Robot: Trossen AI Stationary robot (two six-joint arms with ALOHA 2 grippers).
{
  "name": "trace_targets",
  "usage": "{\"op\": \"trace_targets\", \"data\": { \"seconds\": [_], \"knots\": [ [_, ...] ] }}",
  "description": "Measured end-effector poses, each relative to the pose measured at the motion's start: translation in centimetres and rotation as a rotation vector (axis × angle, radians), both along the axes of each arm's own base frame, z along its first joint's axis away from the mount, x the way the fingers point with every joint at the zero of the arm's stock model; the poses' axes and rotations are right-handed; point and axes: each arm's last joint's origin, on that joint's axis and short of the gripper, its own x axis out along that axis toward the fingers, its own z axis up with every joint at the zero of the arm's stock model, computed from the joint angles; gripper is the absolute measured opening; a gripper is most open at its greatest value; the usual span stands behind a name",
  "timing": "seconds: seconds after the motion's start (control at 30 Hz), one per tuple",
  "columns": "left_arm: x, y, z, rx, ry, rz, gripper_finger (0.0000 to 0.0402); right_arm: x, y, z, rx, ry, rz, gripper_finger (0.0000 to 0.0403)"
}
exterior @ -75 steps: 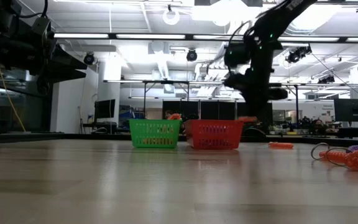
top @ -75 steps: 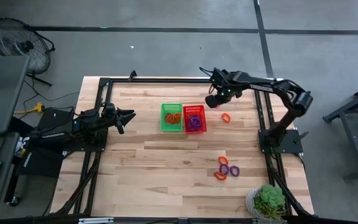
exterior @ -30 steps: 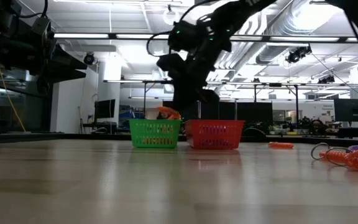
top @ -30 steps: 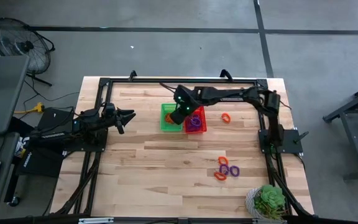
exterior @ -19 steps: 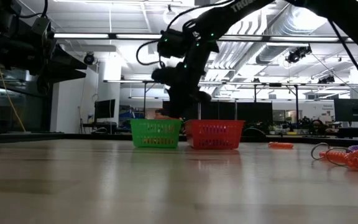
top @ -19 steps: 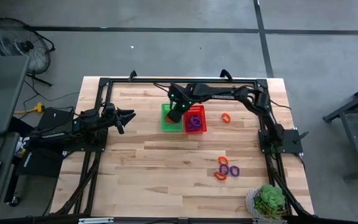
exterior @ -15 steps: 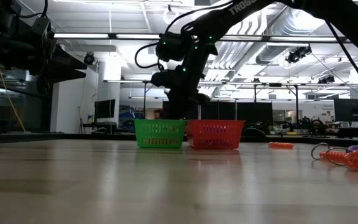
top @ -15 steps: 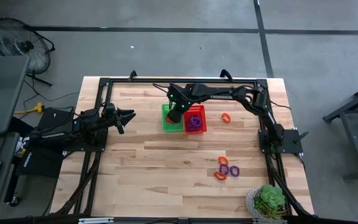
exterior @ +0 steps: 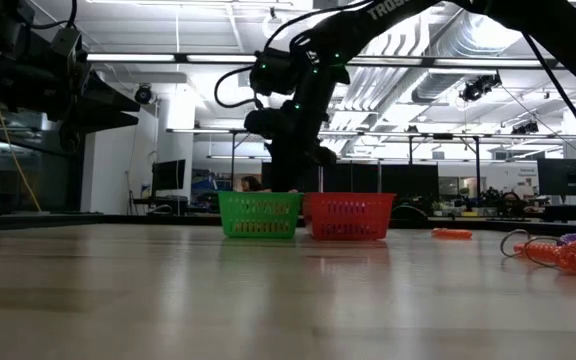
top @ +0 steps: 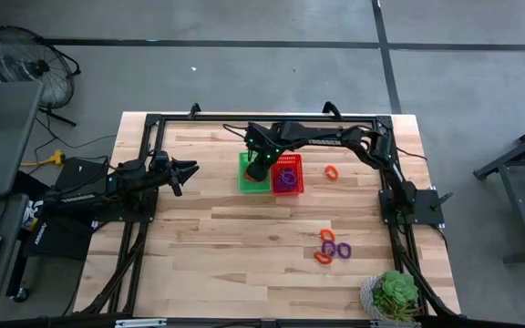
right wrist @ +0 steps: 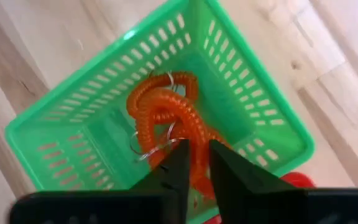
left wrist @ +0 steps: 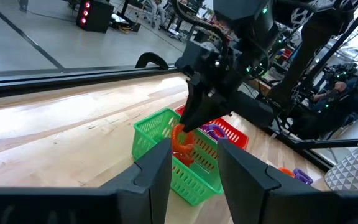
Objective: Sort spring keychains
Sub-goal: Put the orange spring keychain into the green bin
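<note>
Right end effector (top: 261, 167) has lowered over green basket (top: 247, 179).

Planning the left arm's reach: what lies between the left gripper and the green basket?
Only bare wooden tabletop, as the high view shows, lies between the left gripper and the green basket.

We see a green basket (top: 252, 173) touching a red basket (top: 286, 175), a plant (top: 394, 296) and a fan (top: 33, 64).
</note>
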Motion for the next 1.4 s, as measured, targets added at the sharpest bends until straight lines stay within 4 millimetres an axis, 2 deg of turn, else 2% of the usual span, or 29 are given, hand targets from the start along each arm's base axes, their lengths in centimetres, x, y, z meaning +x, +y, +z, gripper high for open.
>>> {"op": "trace_targets", "data": {
  "seconds": [0.2,0.33,0.5,0.6,0.93,1.03,1.17,1.23,1.4],
  "knots": [
    [0.0,0.0,0.0,0.0,0.0,0.0,0.0126,0.4,-0.2,2.5,-0.021,-0.026,0.023,0.014],
    [0.0,0.0,0.0,0.0,0.0,0.0,0.0126,0.4,-0.2,4.8,-0.05,-0.017,0.024,0.0183],
    [0.0,0.0,0.0,0.0,0.0,0.0,0.0126,-1.5,-0.4,7.1,-0.129,0.176,-0.027,0.0205],
    [0.0,0.0,0.0,0.0,0.0,0.0,0.0126,-2.7,-0.4,7.7,-0.141,0.283,-0.037,0.0206],
    [0.0,0.0,0.0,0.0,0.0,0.0,0.0126,-4.7,-1.0,5.4,-0.08,0.457,-0.037,0.0206],
    [0.0,0.0,0.0,0.0,0.0,0.0,0.0126,-6.2,-1.3,5.7,-0.089,0.467,-0.068,0.0206],
    [0.0,0.0,0.0,0.0,0.0,0.0,0.0126,-9.4,-1.8,6.3,-0.079,0.422,-0.17,0.0206],
    [0.0,0.0,0.0,0.0,0.0,0.0,0.0126,-11.2,-2.0,6.0,-0.066,0.381,-0.244,0.0206],
    [0.0,0.0,0.0,0.0,-0.001,0.0,0.0126,-16.1,-0.5,3.8,0.011,0.342,-0.405,0.0206]
  ]
}}
